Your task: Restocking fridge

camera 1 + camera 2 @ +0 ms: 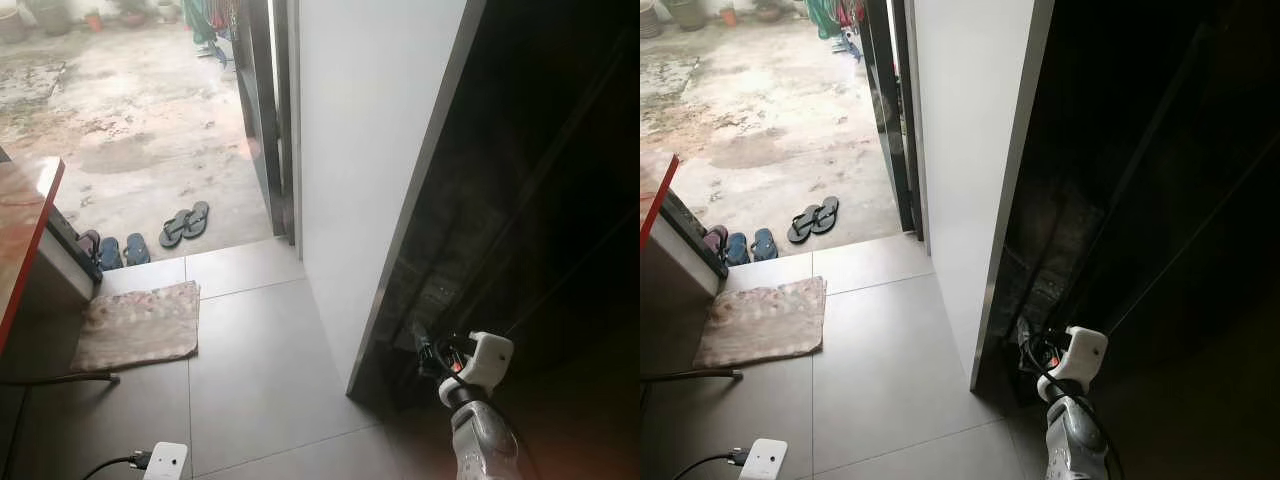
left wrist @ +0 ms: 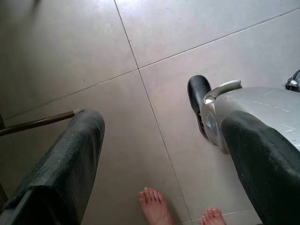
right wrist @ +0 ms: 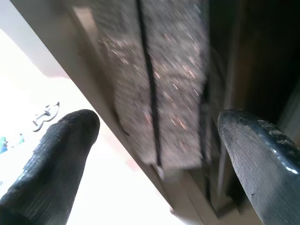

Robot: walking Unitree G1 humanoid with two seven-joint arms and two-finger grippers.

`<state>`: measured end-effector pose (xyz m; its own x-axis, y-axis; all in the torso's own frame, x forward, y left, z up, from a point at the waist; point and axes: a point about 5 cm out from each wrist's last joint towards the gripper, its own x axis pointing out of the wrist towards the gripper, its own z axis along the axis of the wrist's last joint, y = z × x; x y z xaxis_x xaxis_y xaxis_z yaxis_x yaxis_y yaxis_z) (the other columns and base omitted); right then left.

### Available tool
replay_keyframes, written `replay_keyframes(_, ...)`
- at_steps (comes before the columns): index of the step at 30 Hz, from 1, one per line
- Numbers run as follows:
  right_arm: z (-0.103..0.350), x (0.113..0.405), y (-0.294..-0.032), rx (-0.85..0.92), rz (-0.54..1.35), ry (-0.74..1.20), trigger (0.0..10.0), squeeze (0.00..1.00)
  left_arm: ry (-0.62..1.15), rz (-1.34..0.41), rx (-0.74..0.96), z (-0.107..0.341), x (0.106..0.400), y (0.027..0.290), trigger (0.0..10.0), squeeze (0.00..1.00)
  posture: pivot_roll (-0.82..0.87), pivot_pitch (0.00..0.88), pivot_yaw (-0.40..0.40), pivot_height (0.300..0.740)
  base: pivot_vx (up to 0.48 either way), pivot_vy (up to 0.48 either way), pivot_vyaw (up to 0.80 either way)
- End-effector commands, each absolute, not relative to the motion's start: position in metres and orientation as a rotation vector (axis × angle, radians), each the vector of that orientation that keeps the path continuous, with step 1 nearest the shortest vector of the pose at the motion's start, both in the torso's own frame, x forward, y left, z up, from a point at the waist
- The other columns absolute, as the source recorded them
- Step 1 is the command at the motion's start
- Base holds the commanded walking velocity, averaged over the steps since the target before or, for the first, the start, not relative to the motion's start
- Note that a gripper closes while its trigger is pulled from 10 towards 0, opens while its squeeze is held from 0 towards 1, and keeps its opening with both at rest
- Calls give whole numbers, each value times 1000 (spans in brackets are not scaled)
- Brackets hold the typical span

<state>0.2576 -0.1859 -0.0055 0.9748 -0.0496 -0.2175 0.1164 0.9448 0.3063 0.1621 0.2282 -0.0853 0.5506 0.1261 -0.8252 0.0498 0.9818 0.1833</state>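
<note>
1. Fridge [image 1: 380, 150] stands ahead and to the right, its white side panel facing the tiled floor [image 1: 260, 350], its front lost in deep shadow on the right.
2. The right gripper [image 3: 154, 136] is raised low at the fridge's bottom front corner; in its wrist view the two fingers stand wide apart, holding nothing, pointed at a speckled grey edge that looks like the door seal (blurred, so I cannot be sure).
3. The left gripper [image 2: 154, 154] hangs idle over the floor, fingers apart and empty; a person's bare feet [image 2: 154, 208] show on the tiles beneath it.
4. No food or drink to stock can be seen near the robot, and whether the fridge is open or closed cannot be told from the dark front.
5. My judgement: the step in hand is the approach to the fridge, with nothing yet stocked.
6. The next move likely calls for finding the door edge or handle in that shadow and placing the right fingers around it squarely, since the corner is close and a skewed reach could slip off the seal.
7. Off to the left lie a mat [image 1: 140, 325], sandals [image 1: 185, 222] at the doorway, and the white housing of the left gripper above the floor.
</note>
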Motion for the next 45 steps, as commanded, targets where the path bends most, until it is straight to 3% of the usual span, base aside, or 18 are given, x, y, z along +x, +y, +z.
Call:
replay_keyframes(1,-1,256,-197,313,-164,172,10000,0,1028,25,217,-89,153,228,10000,0,0,103,4,740,0,0,0)
replay_keyframes(4,4,257,-206,295,-212,146,10000,0,1028,21,219,-89,154,228,10000,0,-3,105,6,740,0,0,0)
replay_keyframes(10,35,286,-201,288,-83,54,10000,0,1027,23,222,-89,155,229,10000,0,5,101,3,740,0,0,0)
replay_keyframes(28,61,315,-212,256,-46,32,10000,0,1021,30,220,-88,156,229,10000,0,13,104,5,740,0,0,0)
replay_keyframes(38,76,339,-190,254,99,61,10000,0,1021,33,220,-88,156,231,10000,0,19,111,7,740,0,0,0)
replay_keyframes(45,68,337,-189,261,51,93,10000,0,1020,35,216,-88,156,230,10000,0,26,119,1,740,0,0,0)
